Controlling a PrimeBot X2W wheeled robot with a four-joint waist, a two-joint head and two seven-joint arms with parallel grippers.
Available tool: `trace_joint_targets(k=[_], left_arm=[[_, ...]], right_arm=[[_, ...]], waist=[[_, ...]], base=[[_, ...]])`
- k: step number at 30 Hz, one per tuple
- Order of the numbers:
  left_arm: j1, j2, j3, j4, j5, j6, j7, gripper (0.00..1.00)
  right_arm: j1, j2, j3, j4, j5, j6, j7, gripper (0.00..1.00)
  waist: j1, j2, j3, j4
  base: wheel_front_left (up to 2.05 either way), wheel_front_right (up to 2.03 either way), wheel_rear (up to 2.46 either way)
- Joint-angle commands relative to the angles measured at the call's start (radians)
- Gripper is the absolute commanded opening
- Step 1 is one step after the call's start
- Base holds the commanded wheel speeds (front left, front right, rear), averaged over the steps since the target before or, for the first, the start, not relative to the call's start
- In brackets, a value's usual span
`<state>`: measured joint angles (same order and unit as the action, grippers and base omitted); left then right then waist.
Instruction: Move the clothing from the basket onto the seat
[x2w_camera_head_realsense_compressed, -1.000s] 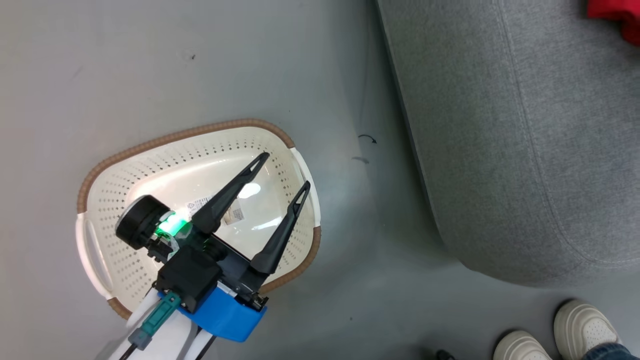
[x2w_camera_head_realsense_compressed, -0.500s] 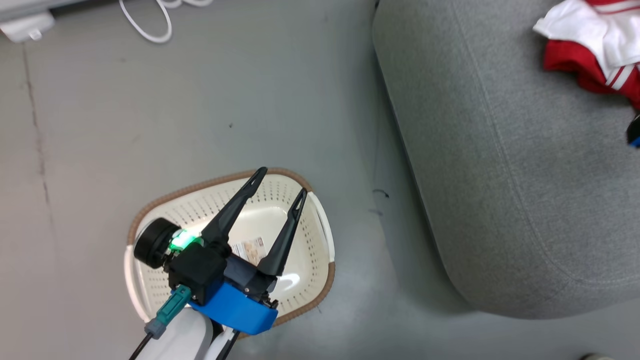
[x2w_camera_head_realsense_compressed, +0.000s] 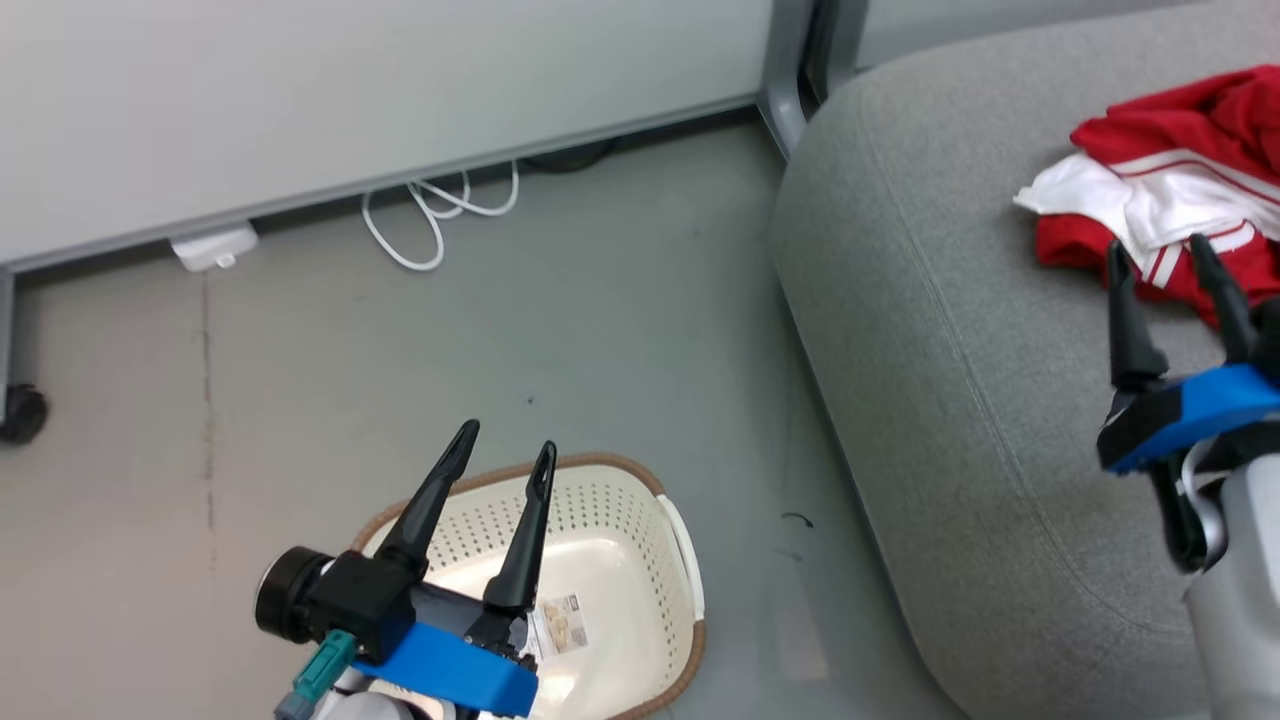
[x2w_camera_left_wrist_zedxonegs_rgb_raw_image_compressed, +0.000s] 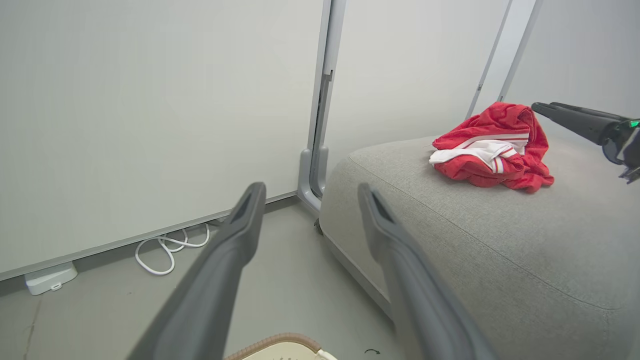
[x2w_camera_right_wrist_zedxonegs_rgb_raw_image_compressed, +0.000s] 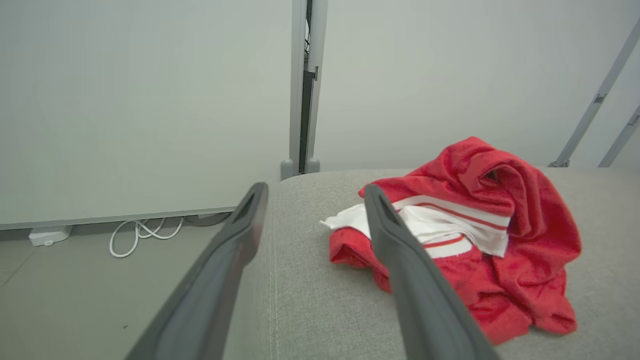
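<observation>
The crumpled red-and-white sports clothing (x2w_camera_head_realsense_compressed: 1170, 200) lies on the large grey fabric sofa (x2w_camera_head_realsense_compressed: 960, 380); the cream perforated plastic basket (x2w_camera_head_realsense_compressed: 610, 505) stands on the floor (x2w_camera_head_realsense_compressed: 500, 330); left gripper (x2w_camera_head_realsense_compressed: 507, 440) and right gripper (x2w_camera_head_realsense_compressed: 1156, 247) are spread apart, grasping nothing

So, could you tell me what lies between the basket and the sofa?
Between the basket and the sofa, the head view shows bare floor with a small dark scuff.

Grey floor (x2w_camera_head_realsense_compressed: 600, 330) bearing cream basket (x2w_camera_head_realsense_compressed: 600, 500) and white cable (x2w_camera_head_realsense_compressed: 440, 203), grey seat (x2w_camera_head_realsense_compressed: 950, 350) bearing red clothing (x2w_camera_head_realsense_compressed: 1170, 180)
</observation>
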<state>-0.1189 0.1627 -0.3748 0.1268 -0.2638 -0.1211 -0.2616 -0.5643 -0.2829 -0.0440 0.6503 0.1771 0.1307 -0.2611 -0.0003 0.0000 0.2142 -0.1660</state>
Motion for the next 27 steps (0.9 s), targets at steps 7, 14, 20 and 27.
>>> trace_joint_targets(k=[7,14,20,27], left_arm=[[0.059,-0.033,0.071,0.015,0.018,-0.003,-0.005,1.0],[0.093,-0.054,0.144,0.03,0.027,-0.003,-0.004,1.0],[0.109,-0.057,0.201,0.063,0.035,-0.003,-0.004,1.0],[0.131,-0.053,0.255,0.111,0.03,-0.005,-0.004,1.0]], right_arm=[[0.184,0.073,-0.005,-0.175,-0.053,0.0,0.016,1.0],[0.347,0.143,-0.04,-0.336,-0.086,0.0,0.071,1.0],[0.436,0.182,-0.053,-0.42,-0.106,0.0,0.099,1.0],[0.504,0.213,-0.041,-0.463,-0.114,0.0,0.114,1.0]], waist=[[0.0003,0.0,-0.096,0.075],[0.0003,0.0,-0.131,0.14],[0.0003,0.0,-0.158,0.181],[0.0003,0.0,-0.197,0.215]], base=[[0.0,0.0,0.0],[0.0,0.0,0.0],[0.0,0.0,0.0],[0.0,0.0,0.0]])
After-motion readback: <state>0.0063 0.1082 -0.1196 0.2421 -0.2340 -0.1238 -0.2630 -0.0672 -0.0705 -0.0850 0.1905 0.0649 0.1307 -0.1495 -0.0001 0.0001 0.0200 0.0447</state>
